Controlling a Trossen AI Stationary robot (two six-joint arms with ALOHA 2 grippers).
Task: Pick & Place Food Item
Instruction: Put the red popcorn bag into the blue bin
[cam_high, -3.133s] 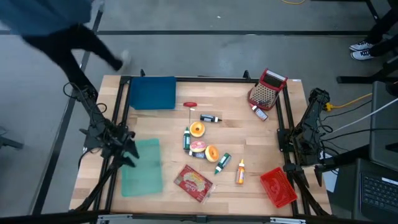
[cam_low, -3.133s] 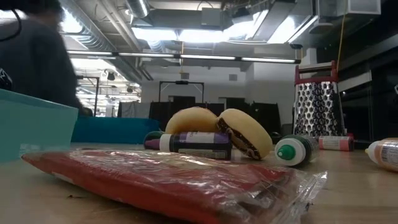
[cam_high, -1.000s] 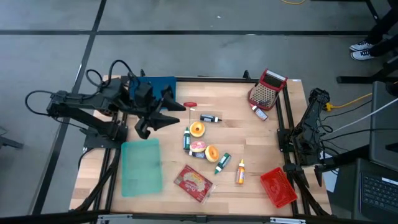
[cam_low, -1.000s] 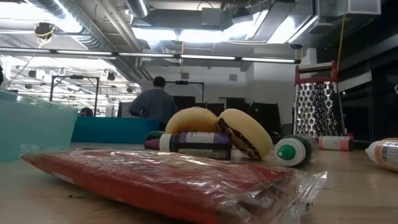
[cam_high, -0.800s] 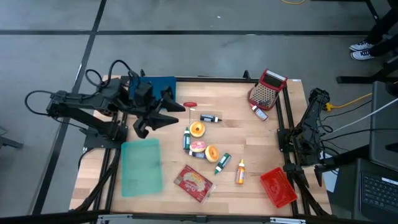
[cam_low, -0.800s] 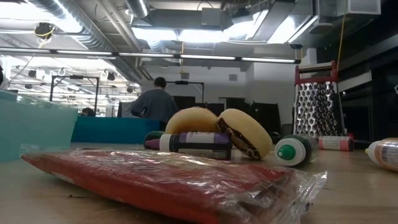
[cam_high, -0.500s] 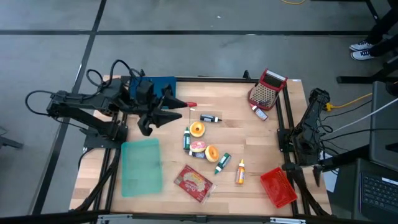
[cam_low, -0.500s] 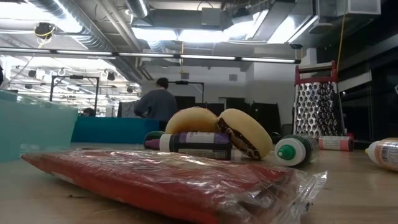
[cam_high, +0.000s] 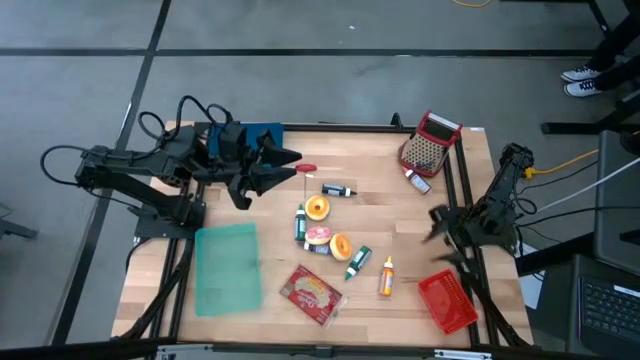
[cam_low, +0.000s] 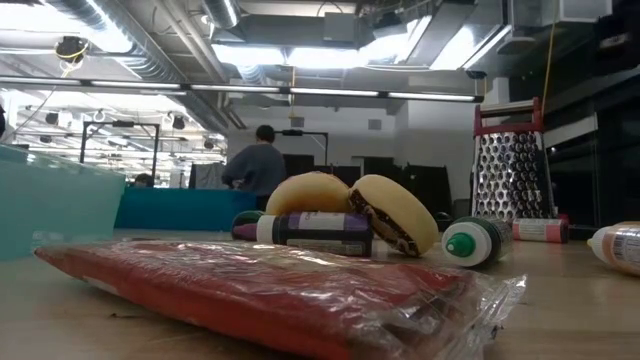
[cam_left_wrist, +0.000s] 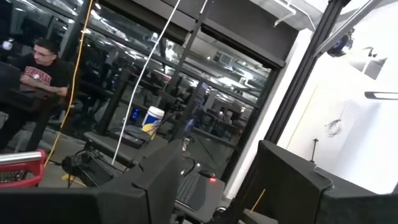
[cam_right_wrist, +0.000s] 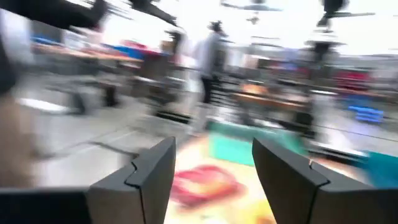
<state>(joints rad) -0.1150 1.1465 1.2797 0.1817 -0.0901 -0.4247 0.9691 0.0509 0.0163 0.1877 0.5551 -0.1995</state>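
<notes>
So we find both arms raised clear of the table (cam_high: 420, 215), neither one at the food yet. Our left gripper (cam_high: 275, 165) hangs above the table's far left part, its jaws spread apart with nothing between them; it points roughly level, out over the room, so its own camera sees no table at all. The filled buns (cam_high: 318, 208) lie ahead of those jaws and below them, near but not under them, bunched with small bottles (cam_high: 338, 190) in the middle of the table. In the low view two buns (cam_low: 350, 210) lean together on a dark bottle, so a grasp there would likely need a jaw on each side of one bun alone.

Our right gripper (cam_high: 440, 225) sits at the right edge, jaws likewise apart and empty, facing in toward the middle; its camera shows a red packet (cam_right_wrist: 202, 180) and a green bin (cam_right_wrist: 245, 149) well ahead of the fingers (cam_right_wrist: 146, 171). We judge the pale green bin (cam_high: 228, 268), near the left gripper, a likely drop place, though the task names none. A grater (cam_high: 425, 145) stands off at the far right corner, well apart from both.
</notes>
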